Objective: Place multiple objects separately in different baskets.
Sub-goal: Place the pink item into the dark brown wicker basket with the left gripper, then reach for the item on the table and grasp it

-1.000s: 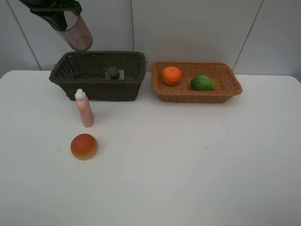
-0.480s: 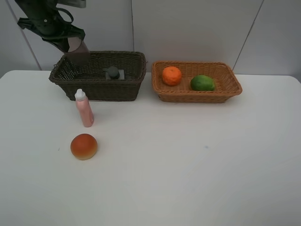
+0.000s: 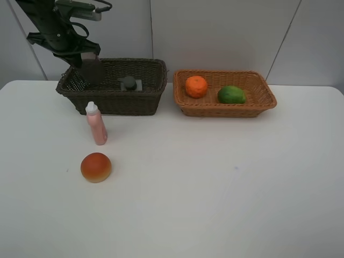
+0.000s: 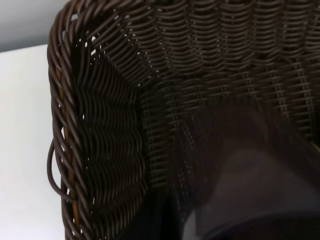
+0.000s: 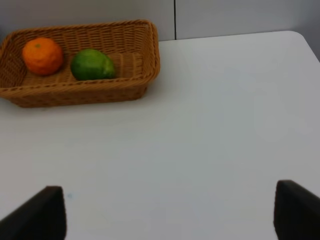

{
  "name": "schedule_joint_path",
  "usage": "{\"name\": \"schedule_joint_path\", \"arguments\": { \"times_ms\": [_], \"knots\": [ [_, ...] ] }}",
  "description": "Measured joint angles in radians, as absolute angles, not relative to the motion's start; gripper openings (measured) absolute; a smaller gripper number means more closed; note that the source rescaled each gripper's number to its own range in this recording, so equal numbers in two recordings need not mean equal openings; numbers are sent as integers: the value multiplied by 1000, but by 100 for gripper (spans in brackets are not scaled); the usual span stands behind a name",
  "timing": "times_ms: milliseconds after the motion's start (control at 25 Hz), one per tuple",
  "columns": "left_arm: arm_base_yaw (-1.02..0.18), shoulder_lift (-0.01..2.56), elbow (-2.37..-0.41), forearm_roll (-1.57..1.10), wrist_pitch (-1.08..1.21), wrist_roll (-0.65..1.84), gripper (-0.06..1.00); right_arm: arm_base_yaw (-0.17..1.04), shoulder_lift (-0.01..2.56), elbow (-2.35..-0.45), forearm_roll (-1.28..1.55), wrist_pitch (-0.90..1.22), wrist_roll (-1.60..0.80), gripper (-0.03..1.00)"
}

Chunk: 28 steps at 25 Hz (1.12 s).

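My left gripper [image 3: 88, 58] is shut on the translucent purple cup [image 3: 93, 71] and holds it down inside the left end of the dark brown basket [image 3: 134, 105]. In the left wrist view the cup [image 4: 250, 190] is close to the basket's woven wall [image 4: 110, 150]. A dark grey round thing lies in that basket. The orange [image 3: 196, 86] and green lime [image 3: 231, 94] lie in the light tan basket [image 3: 258, 107]. The pink bottle [image 3: 97, 123] stands and the red-orange bun [image 3: 96, 167] lies on the table in front of the dark basket. My right gripper [image 5: 170, 220] is open and empty.
The white table [image 3: 215, 183] spreads out in front of both baskets, with a white wall behind them. The right wrist view shows the tan basket [image 5: 142, 60] with the orange [image 5: 42, 56] and lime [image 5: 92, 64], far from the right gripper.
My left gripper has come down with the purple cup from above the dark basket's left end into the basket. Nothing else has moved.
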<state>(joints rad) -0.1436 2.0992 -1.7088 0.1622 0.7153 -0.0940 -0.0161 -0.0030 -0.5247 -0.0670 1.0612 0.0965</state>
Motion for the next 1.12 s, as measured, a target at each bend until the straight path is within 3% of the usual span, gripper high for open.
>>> {"name": "schedule_joint_path", "arguments": {
  "times_ms": [360, 440, 520, 680, 760, 880, 1120],
  "knots": [
    [-144, 2099, -1709, 162, 705, -151, 0, -16, -3, -525, -67, 1061, 97, 84],
    [-144, 2099, -1709, 162, 694, -148, 5, -16, -3, -525, -67, 1061, 97, 84],
    [-144, 2099, -1709, 162, 683, -142, 19, -16, -3, -525, -67, 1061, 97, 84],
    [-144, 2105, -1709, 162, 669, -131, 70, -16, -3, -525, -67, 1061, 97, 84],
    [-144, 2111, -1709, 162, 669, -131, 87, -16, -3, -525, -67, 1061, 97, 84],
    [-144, 2115, -1709, 163, 670, -131, 95, -16, -3, -525, -67, 1061, 97, 84],
    [-144, 2115, -1709, 164, 652, -121, 96, -16, -3, -525, -67, 1061, 97, 84]
  ]
}}
